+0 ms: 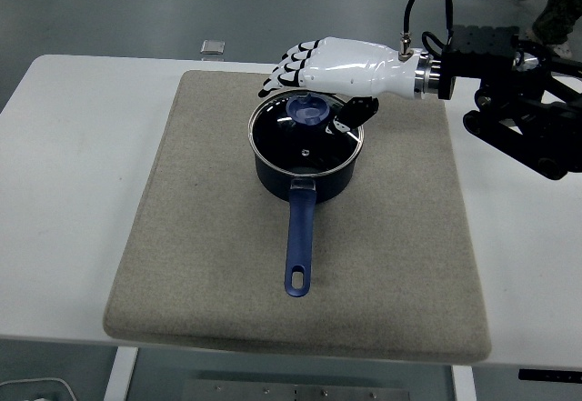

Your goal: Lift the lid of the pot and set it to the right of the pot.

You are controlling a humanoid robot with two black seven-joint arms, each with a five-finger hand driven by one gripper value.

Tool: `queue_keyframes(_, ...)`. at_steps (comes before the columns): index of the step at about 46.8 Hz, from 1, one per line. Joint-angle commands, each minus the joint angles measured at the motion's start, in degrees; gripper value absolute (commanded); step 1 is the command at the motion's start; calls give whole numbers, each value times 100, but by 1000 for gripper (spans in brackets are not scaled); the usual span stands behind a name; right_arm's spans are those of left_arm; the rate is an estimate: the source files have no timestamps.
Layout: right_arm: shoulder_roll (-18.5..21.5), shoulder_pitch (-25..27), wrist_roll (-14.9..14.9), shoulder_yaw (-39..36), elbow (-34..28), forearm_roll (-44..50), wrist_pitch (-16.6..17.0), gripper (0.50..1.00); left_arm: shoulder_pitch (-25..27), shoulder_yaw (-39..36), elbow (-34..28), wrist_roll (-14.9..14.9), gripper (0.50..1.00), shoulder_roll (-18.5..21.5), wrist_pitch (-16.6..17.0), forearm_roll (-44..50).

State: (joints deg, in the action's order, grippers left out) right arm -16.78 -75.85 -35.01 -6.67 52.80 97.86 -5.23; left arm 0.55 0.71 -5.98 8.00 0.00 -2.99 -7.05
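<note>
A dark blue pot (304, 179) stands on the beige mat (209, 237), its long blue handle (298, 242) pointing toward the table's near edge. A glass lid (305, 139) with a steel rim and a blue knob (307, 108) sits closed on the pot. My right hand (318, 87), white with black fingertips, hovers just above and behind the knob, palm down. Its fingers (289, 69) are stretched out flat and hold nothing, and its thumb (355, 115) hangs over the lid's right rim. The left arm is out of view.
The mat covers most of the white table (64, 165), with bare mat to the right of the pot (409, 201). A small grey square object (213, 47) lies at the table's far edge. The black right arm (518, 101) reaches in from the right.
</note>
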Motion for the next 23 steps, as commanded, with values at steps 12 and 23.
queue_keyframes(12,-9,9,1,95,-139,251,-180,893,-2,-1,0,0,1000,0,0,2)
queue_keyframes(23,-9,-9,1,210,-288,401,-321,893,-2,-1,0,0,1000,0,0,2)
